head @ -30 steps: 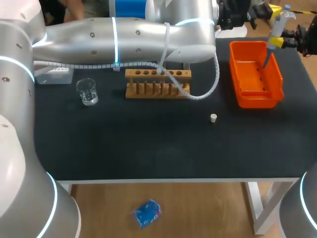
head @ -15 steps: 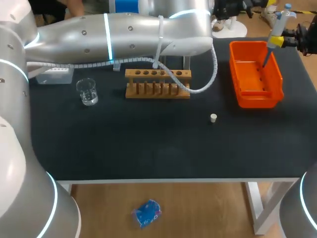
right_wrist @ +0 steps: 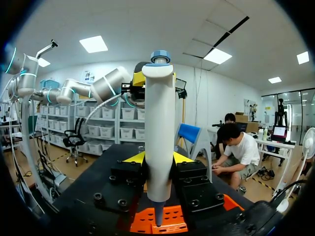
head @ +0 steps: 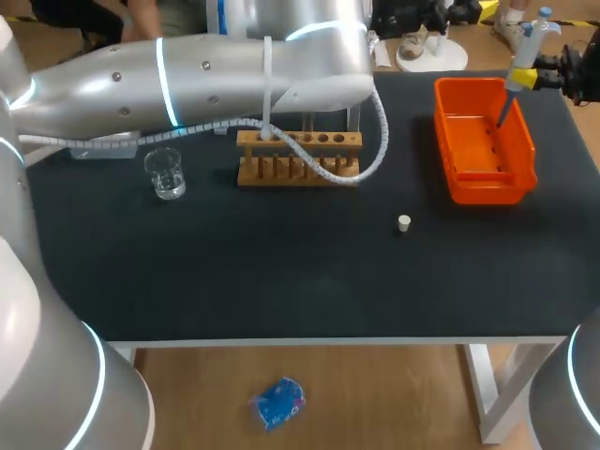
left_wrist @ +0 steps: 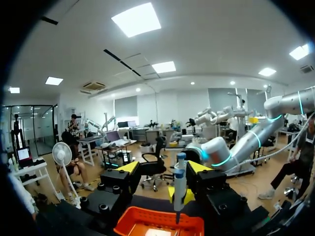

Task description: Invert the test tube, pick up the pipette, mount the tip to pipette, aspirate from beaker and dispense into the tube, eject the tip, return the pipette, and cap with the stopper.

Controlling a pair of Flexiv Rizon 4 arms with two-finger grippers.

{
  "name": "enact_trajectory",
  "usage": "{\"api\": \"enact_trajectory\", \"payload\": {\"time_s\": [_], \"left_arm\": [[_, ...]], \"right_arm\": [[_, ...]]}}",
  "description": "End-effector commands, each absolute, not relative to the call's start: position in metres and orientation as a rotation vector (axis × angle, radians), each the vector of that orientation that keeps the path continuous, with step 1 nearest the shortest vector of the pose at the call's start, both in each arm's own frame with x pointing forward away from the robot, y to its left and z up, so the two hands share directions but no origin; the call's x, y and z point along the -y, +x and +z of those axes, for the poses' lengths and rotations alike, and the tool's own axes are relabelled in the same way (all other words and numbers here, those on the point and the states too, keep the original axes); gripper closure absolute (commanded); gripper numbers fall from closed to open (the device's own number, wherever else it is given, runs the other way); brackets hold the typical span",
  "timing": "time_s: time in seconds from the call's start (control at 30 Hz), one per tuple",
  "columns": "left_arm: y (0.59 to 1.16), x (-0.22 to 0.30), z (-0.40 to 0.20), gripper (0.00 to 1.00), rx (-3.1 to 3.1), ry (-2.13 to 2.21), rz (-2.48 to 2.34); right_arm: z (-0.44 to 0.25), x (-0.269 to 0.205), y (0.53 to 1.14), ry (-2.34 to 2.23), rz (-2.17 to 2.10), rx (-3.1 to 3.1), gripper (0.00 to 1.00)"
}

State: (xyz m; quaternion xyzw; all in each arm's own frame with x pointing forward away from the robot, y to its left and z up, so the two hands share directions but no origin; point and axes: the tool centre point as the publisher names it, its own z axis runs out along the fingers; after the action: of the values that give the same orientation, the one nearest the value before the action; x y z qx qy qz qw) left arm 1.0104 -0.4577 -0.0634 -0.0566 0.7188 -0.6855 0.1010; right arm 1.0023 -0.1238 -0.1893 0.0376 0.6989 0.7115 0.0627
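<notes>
Currently, the right gripper (right_wrist: 158, 158) is clamping the pipette (right_wrist: 158, 132) upright over the orange bin (head: 487, 194). The left arm (head: 187, 75) is stretching across above the rack (head: 246, 141), and its empty gripper is opening.

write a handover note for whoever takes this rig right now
Right gripper: shut on the pipette, above the bin.
Left gripper: raised past the far side of the table, empty and opening.
Beaker, rack and stopper stand on the table.
Done: pipette picked up; aspirating, dispensing and ejecting cannot be judged from here.
To do: return the pipette, cap with the stopper.
</notes>
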Motion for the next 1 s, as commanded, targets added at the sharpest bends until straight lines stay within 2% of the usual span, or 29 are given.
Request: {"api": "enact_trajectory", "payload": {"time_s": [0.03, 0.4, 0.73, 1.0], "left_arm": [[1.005, 0.455, -0.062, 0.00, -2.110, -0.189, -2.016], [1.004, 0.453, -0.061, 0.00, -2.120, -0.181, -2.019], [0.964, 0.387, -0.049, 0.00, -2.117, -0.198, -2.005], [0.921, 0.346, -0.064, 0.00, -2.141, -0.229, -2.006]], "right_arm": [[-0.189, 0.125, 1.003, 0.111, 2.149, -2.116, 1.00], [-0.189, 0.125, 1.003, 0.111, 2.149, -2.116, 1.00], [-0.171, 0.094, 0.987, 0.034, 2.186, -2.064, 1.00], [-0.155, 0.045, 0.957, -0.067, 2.221, -2.069, 1.00]]}}
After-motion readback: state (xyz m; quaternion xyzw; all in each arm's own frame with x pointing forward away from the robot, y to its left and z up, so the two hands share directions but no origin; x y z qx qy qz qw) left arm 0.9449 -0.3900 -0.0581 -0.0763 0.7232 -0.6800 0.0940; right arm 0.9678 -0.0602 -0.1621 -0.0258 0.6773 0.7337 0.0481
